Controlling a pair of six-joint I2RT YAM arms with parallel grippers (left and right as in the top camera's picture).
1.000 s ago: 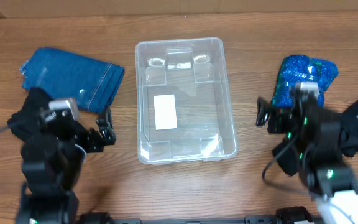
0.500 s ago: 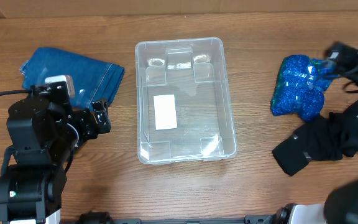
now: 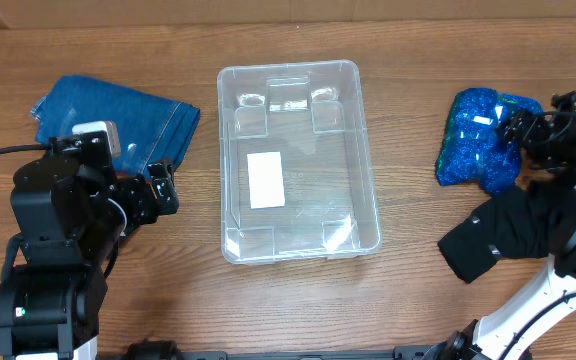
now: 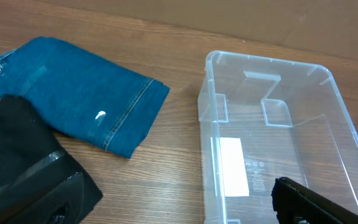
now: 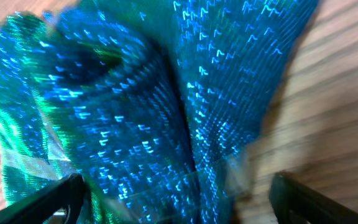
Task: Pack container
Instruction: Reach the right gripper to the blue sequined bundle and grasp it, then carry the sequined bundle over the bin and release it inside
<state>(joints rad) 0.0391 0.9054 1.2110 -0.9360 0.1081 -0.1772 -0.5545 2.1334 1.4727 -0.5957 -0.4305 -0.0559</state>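
Pick-up stage: right end effector (image 5: 179, 196), spread wide, at blue glitter bag (image 3: 480, 140) right of empty container (image 3: 318, 180); closing likely next; left end effector (image 3: 166, 185) likewise open.

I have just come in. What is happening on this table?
Two robot arms are set to pack the container, which has nothing in it yet. The right hand is open at the shiny blue bundle, apparently about to grasp it. The left hand is open beside the folded jeans and holds nothing. A black cloth lies next to the bundle.
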